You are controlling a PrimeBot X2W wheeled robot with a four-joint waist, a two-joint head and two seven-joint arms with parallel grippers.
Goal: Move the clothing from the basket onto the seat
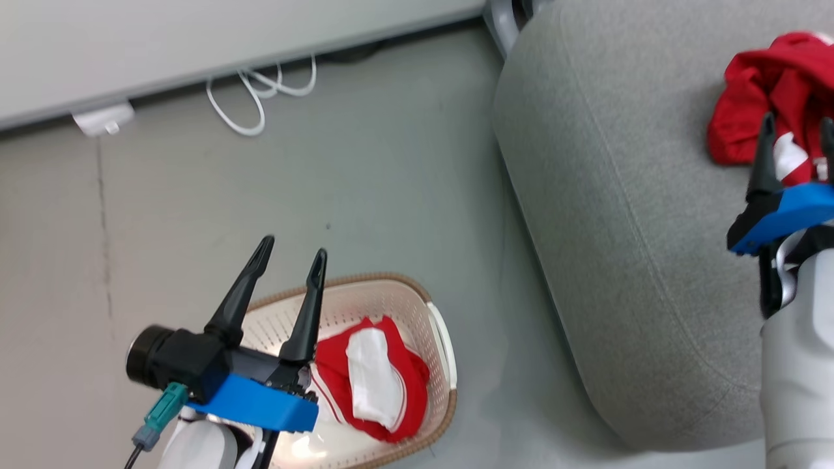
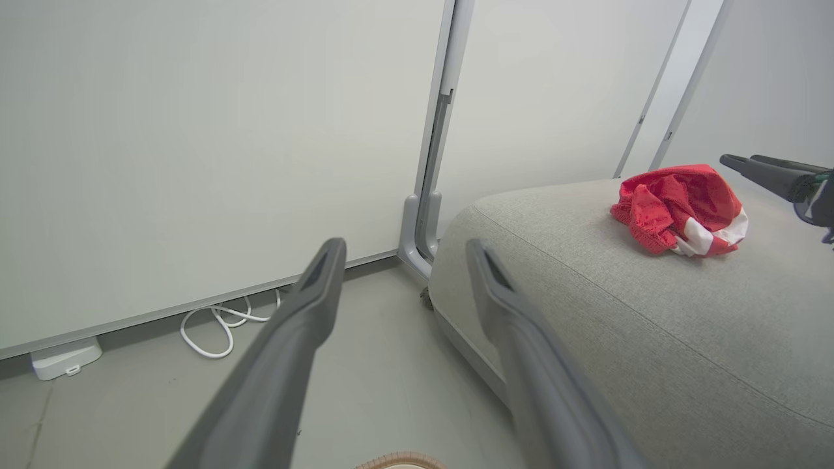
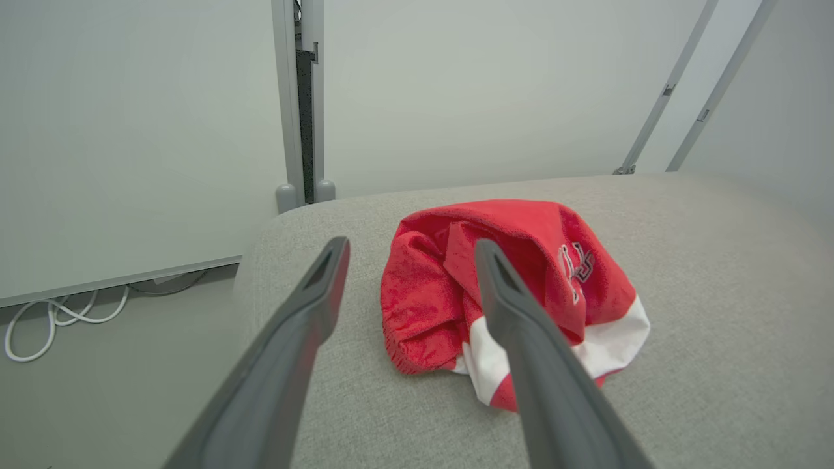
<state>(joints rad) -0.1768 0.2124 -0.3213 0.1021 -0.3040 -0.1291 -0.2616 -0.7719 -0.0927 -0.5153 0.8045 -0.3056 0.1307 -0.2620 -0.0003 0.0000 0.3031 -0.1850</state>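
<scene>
One red and white piece of clothing (image 1: 374,378) lies crumpled in the cream basket (image 1: 391,281) on the floor. My left gripper (image 1: 293,249) hovers open over the basket's left side, holding nothing; its empty fingers (image 2: 405,246) point toward the wall. A second red garment (image 3: 541,234) with white trim and lettering rests in a heap on the grey seat (image 3: 717,293). My right gripper (image 3: 412,246) stands open just in front of it, with nothing between its fingers. In the head view that gripper (image 1: 798,124) overlaps the garment (image 1: 749,85) at the right edge of the seat (image 1: 619,195).
A looped white cable (image 1: 260,98) and a small white box (image 1: 101,120) lie at the foot of the pale wall panel. A grey metal post foot (image 2: 417,228) stands by the seat's corner. Bare grey floor (image 1: 391,163) separates basket and seat.
</scene>
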